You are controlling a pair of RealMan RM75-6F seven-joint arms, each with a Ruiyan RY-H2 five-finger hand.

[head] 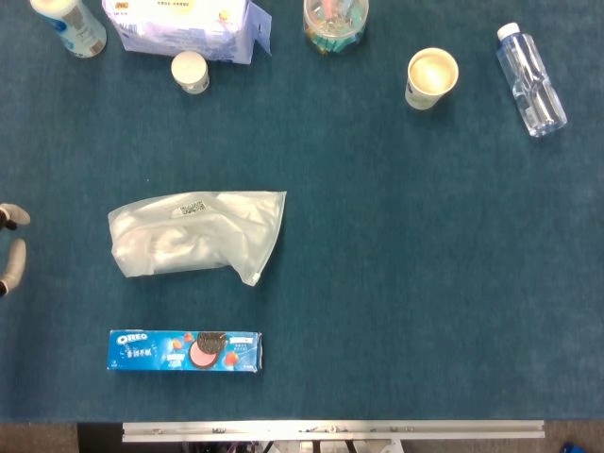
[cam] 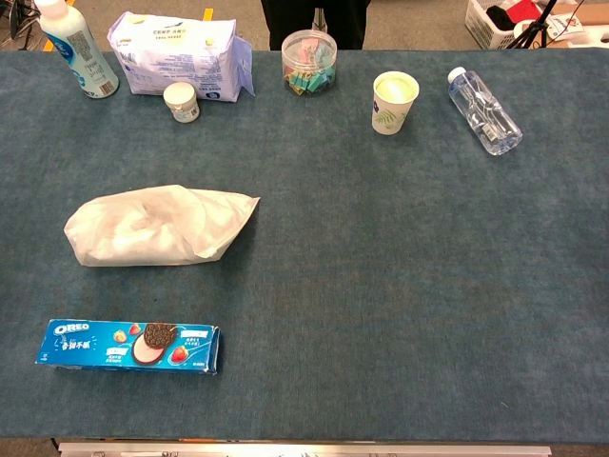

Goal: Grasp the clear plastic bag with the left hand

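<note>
The clear plastic bag (head: 195, 234) lies flat on the blue table, left of centre, with a white label near its top edge; the chest view shows the same bag (cam: 157, 225) as a crumpled whitish bundle. Only the fingertips of my left hand (head: 10, 247) poke in at the far left edge of the head view, spread apart and holding nothing, well to the left of the bag. The chest view does not show this hand. My right hand appears in neither view.
An Oreo box (head: 185, 350) lies near the front edge below the bag. Along the back stand a white bottle (head: 69, 24), a tissue pack (head: 184, 26), a small jar (head: 190, 72), a clip tub (head: 335, 21), a paper cup (head: 431, 78) and a lying water bottle (head: 531, 79).
</note>
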